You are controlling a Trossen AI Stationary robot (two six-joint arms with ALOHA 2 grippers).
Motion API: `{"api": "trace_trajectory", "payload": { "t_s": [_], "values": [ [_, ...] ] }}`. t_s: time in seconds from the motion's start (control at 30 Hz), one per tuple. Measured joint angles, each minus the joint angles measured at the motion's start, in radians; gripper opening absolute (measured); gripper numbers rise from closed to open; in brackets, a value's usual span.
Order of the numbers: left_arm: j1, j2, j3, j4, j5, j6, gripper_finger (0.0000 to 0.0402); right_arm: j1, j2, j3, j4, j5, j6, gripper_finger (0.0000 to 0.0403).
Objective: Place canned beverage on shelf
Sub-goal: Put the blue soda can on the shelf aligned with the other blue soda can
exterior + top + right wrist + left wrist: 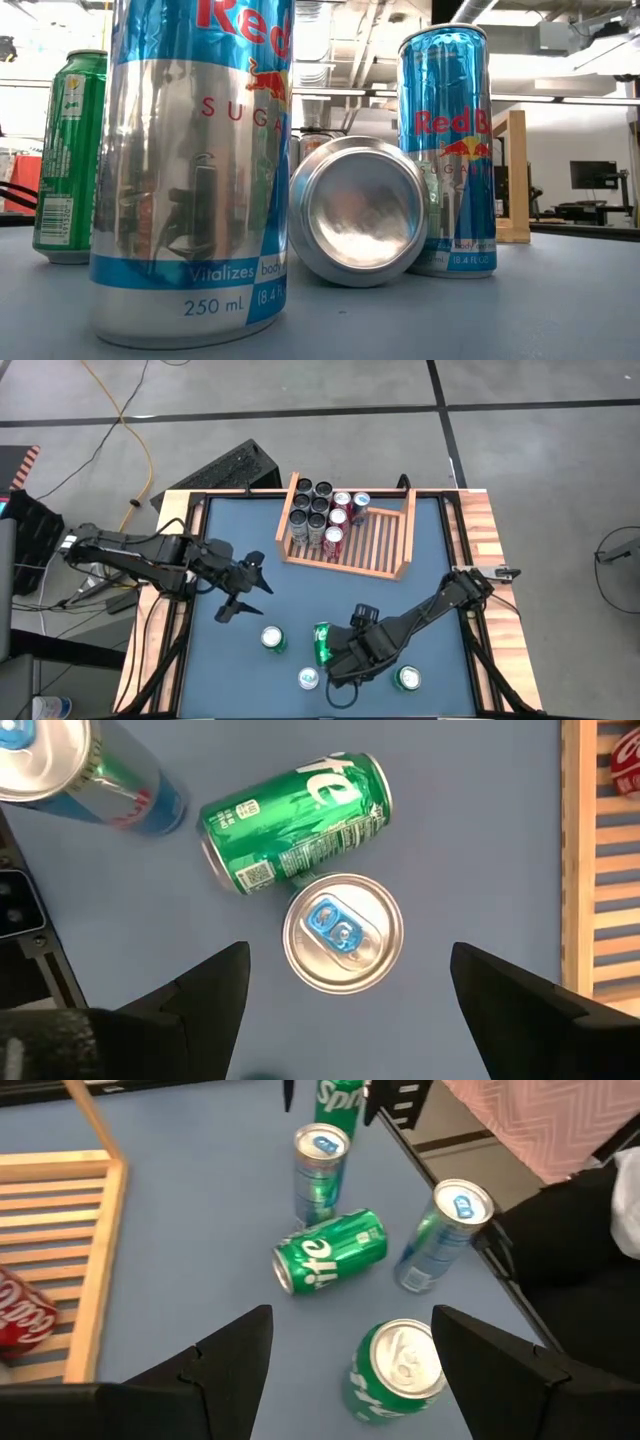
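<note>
The shelf (345, 530), a light wooden tray, lies at the table's far middle with several cans upright in its far left part. Loose cans stand near the front edge. A silver-blue can (343, 933) stands upright under my right gripper (345, 990), whose open fingers hang above it, one on each side, apart from it. Beside it a green Sprite can (295, 823) lies on its side. My left gripper (350, 1340) hovers open at the table's left, over an upright green can (398, 1370).
Another silver-blue can (308, 679) stands by the front edge, and a green can (406, 678) to the right of my right arm. The shelf's near rim (340, 565) lies beyond the loose cans. Bare blue table (240, 530) lies left of the shelf.
</note>
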Motion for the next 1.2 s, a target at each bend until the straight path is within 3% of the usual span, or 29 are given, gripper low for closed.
{"api": "trace_trajectory", "payload": {
  "t_s": [0.53, 0.87, 1.2],
  "values": [
    [-0.159, 0.0, 0.0, 0.005, -0.204, -0.051, 0.0261, 0.007, 0.0, -0.008, 0.001, 0.0, 0.066, 0.0329],
    [-0.274, 0.019, 0.0, 0.091, -0.345, -0.137, 0.0261, -0.007, 0.002, -0.008, 0.001, 0.071, -0.071, 0.0329],
    [-0.349, 0.115, 0.0, 0.227, -0.358, -0.106, 0.0261, -0.006, 0.002, -0.008, 0.001, 0.077, -0.142, 0.0329]
  ]
}}
